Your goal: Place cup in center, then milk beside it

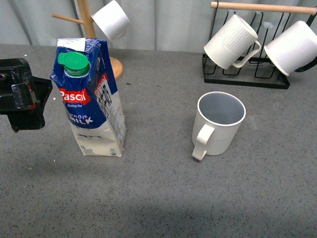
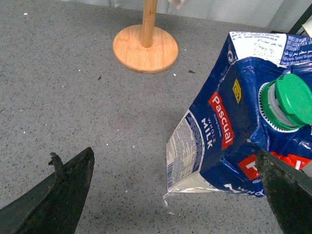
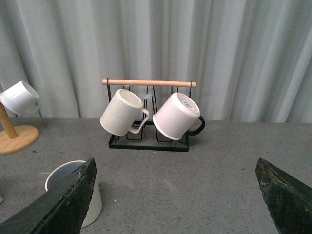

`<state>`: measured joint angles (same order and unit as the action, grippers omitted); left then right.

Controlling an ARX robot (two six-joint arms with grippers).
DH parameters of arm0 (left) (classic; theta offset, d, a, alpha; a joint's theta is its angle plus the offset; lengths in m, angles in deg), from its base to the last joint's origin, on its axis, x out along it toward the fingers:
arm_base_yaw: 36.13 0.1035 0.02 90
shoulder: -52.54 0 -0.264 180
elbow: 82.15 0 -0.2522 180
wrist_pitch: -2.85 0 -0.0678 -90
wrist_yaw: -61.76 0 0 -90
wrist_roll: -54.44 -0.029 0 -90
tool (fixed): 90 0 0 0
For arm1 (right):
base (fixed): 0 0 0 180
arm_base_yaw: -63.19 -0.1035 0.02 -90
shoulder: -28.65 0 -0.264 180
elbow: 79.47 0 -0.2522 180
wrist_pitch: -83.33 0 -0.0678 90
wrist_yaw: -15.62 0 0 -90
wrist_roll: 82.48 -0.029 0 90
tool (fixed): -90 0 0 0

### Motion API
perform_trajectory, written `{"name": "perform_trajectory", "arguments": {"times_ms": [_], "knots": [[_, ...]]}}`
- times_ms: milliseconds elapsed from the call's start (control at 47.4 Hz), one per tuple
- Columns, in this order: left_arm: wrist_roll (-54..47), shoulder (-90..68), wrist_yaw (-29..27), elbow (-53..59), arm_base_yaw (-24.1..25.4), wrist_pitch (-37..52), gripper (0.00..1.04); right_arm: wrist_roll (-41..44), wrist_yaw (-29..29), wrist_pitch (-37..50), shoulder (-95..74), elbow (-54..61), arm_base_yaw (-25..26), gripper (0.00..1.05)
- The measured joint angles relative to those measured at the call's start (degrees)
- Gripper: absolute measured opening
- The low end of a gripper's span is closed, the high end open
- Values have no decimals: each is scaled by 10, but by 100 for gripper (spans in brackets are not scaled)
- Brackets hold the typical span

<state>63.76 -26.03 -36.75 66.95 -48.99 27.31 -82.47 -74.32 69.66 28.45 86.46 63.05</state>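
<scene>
The milk (image 1: 91, 104), a blue and white carton with a green cap, stands upright left of the center (image 1: 158, 129). My left gripper (image 1: 27, 99) hangs open just left of it. In the left wrist view the milk (image 2: 229, 126) lies close to one finger (image 2: 287, 190), and the left gripper (image 2: 173, 195) holds nothing. The cup (image 1: 218, 124), smooth and white, stands upright right of the center with its handle toward me. My right gripper (image 3: 175, 200) is open above bare table, and the cup (image 3: 68, 183) is partly behind one finger (image 3: 63, 204).
A wooden mug tree (image 1: 89, 29) carrying a smooth white mug (image 1: 111, 20) stands behind the milk. At the back right a black rack (image 1: 247, 74) holds a ribbed mug (image 1: 230, 42) and a smooth white mug (image 1: 292, 47). A grey curtain closes the far edge.
</scene>
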Motion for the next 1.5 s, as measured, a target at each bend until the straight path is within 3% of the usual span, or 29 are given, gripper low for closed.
{"name": "perform_trajectory", "arguments": {"times_ms": [379, 822, 1412, 1496], "knots": [[15, 13, 14, -37, -21, -33, 98, 0, 0, 0, 0, 0, 0, 96], [13, -21, 16, -64, -83, -42, 98, 0, 0, 0, 0, 0, 0, 96], [-11, -105, -4, -85, -83, -16, 98, 0, 0, 0, 0, 0, 0, 96], [-12, -109, -5, -85, -82, -15, 84, 0, 0, 0, 0, 0, 0, 96]]}}
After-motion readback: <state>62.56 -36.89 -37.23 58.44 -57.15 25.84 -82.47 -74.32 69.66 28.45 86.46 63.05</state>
